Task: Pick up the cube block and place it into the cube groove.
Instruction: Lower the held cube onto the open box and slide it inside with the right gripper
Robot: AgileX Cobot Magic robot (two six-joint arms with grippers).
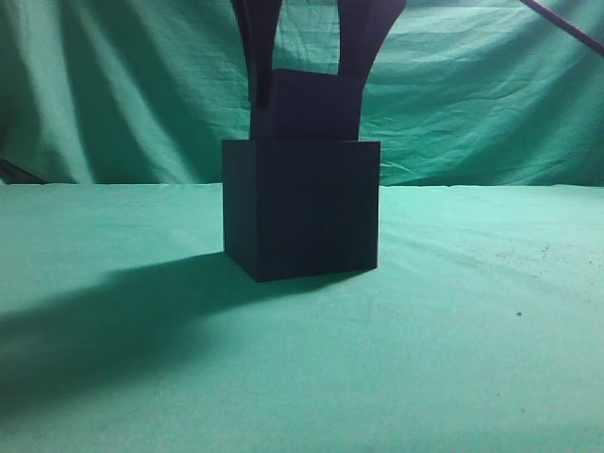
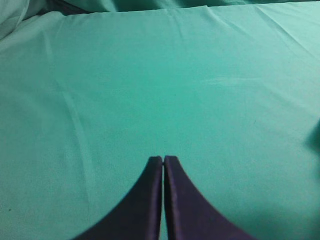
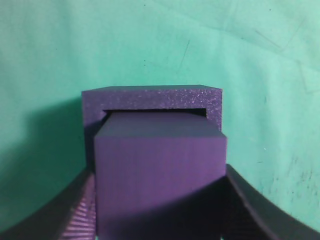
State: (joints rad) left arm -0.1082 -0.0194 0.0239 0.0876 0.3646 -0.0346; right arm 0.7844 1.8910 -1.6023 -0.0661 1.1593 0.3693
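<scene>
The cube groove (image 1: 302, 212) is a large near-black box standing on the green cloth at mid-table. In the right wrist view its purple rim (image 3: 150, 97) frames a square opening. The cube block (image 3: 160, 175) is purple and sits partly down in that opening; in the exterior view its dark upper part (image 1: 307, 109) rises above the box's top edge. My right gripper (image 3: 160, 200) is shut on the cube block, one finger on each side, reaching down from above (image 1: 311, 57). My left gripper (image 2: 163, 160) is shut and empty over bare cloth, away from the box.
Green cloth (image 1: 491, 330) covers the table and hangs as a backdrop (image 1: 113, 85). The box casts a broad shadow (image 1: 113, 321) toward the front left. A dark rod (image 1: 566, 24) crosses the top right corner.
</scene>
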